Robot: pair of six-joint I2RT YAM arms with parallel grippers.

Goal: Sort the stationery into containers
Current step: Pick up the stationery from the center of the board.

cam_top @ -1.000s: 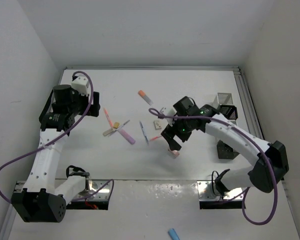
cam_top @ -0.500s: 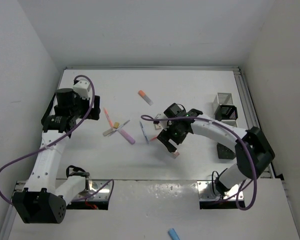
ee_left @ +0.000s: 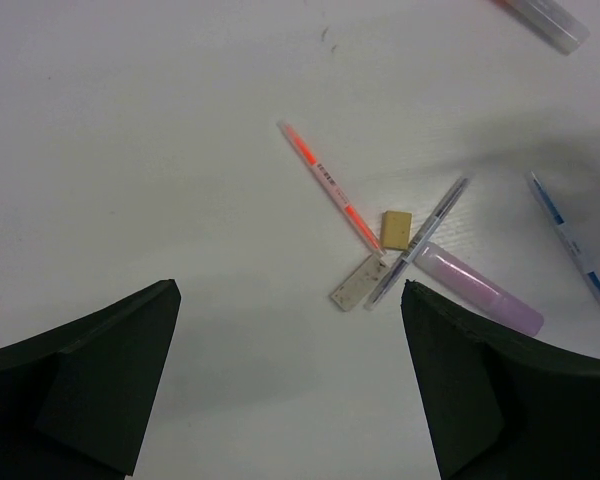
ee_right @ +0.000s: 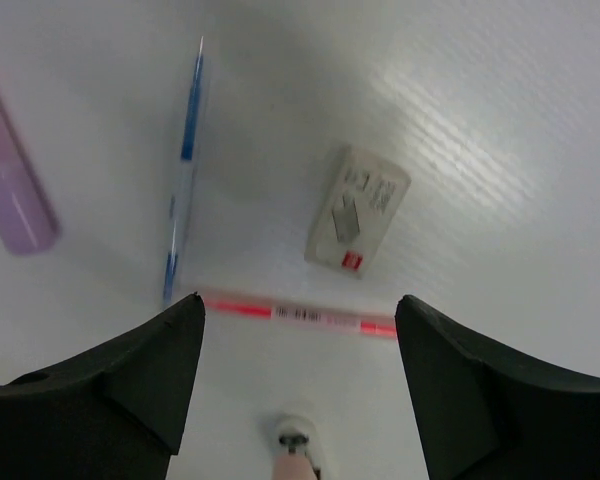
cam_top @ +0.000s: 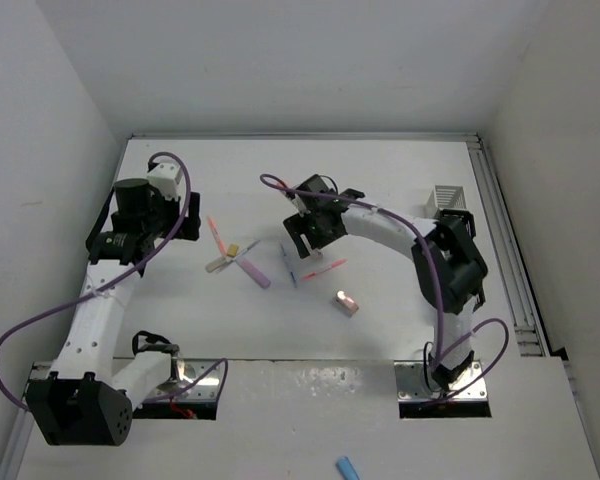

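Note:
Stationery lies loose on the white table [cam_top: 400, 160]. An orange-pink pen [ee_left: 330, 190], a tan eraser [ee_left: 396, 228], a white eraser [ee_left: 356, 283], a thin blue-grey pen [ee_left: 420, 250] and a purple marker [ee_left: 475, 288] lie ahead of my open, empty left gripper [ee_left: 289, 290]. My right gripper [ee_right: 299, 300] hangs open above a red pen [ee_right: 310, 317], next to a white eraser with a red label [ee_right: 357, 210], a blue pen [ee_right: 183, 190] and a pinkish block [ee_right: 295, 460]. One silver-white mesh container [cam_top: 448, 198] stands at the right; the right arm hides the area behind it.
An orange-capped marker [ee_left: 545, 15] lies further back. The pinkish block [cam_top: 347, 302] sits alone near the front middle. A blue item [cam_top: 347, 467] lies off the table in front of the arm bases. A raised rail [cam_top: 505, 230] borders the right side.
My right gripper has swung from beside the pinkish block toward the back left, and is now over the red and blue pens. The block stayed on the table. The left arm barely moved.

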